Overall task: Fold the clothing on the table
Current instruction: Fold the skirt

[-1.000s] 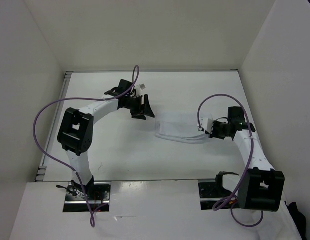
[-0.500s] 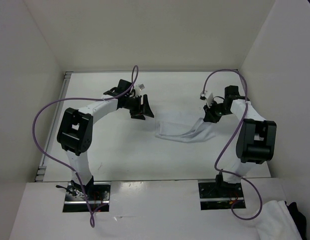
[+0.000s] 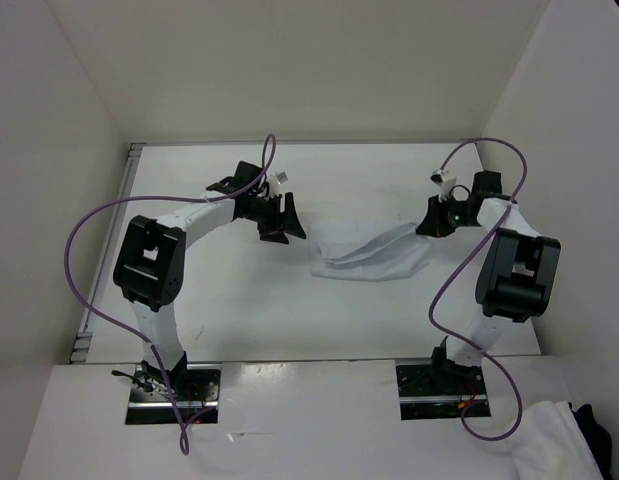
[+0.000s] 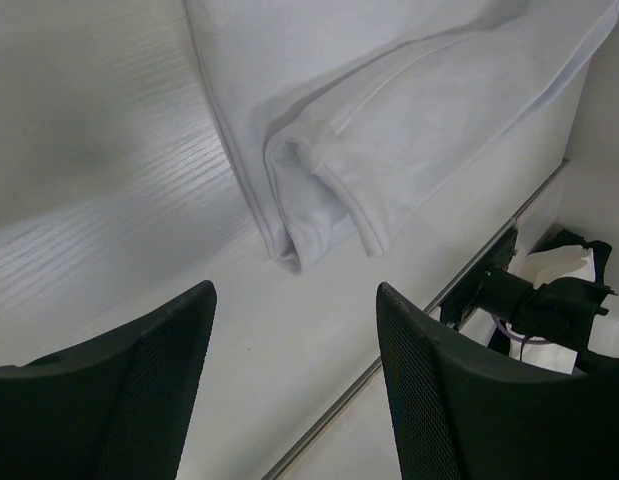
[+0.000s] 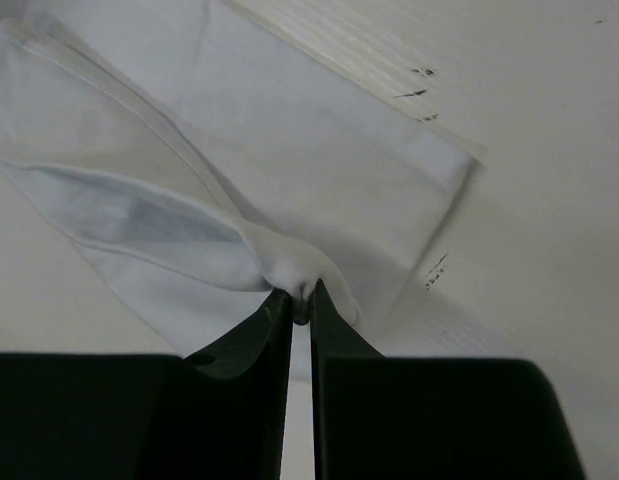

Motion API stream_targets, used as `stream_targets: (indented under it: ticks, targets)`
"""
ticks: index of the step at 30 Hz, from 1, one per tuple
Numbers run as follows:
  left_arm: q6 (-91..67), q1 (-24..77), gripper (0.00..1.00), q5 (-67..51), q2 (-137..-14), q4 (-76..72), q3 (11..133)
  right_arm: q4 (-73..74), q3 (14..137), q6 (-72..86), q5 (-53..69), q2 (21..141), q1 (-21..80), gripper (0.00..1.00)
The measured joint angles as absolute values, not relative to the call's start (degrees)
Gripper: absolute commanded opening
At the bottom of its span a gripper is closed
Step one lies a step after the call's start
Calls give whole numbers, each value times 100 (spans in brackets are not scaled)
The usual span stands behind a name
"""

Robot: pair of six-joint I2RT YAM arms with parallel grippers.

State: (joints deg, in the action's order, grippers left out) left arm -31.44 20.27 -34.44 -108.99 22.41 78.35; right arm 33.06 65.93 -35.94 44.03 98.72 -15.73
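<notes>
Pinches the right edge of the small, thin white fabric garment with the right end effector.
Holds that edge bunched and raised, the rest lying wrinkled in the middle of the large flat matte white table; hovers the left end effector spread, near the garment's left end.
</notes>
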Motion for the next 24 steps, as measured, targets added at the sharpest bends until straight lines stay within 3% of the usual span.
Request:
stream_targets:
  ticks: [2, 4, 8, 15, 24]
  targets:
    - [-3142, 2027, 73, -3461, -10899, 2263, 7835, 3225, 6591, -3393, 4394, 9900, -1603, 1]
    - [-3144, 2027, 73, -3481, -10899, 2276, 7835, 3153, 6591, -3236, 4381, 9946, -1621, 9]
    - [-3142, 2027, 73, -3483, -10899, 2283, 7835, 3013, 6591, -2906, 4313, 10165, -1634, 48]
    - [-2659, 2176, 76, -3242, -10901, 2781, 8128, 2333, 6587, -2211, 4088, 10250, -1671, 51]
    - [-991, 3492, 86, -1498, -10709, 3009, 8180, 1772, 6587, -1846, 3946, 9695, -1682, 55]
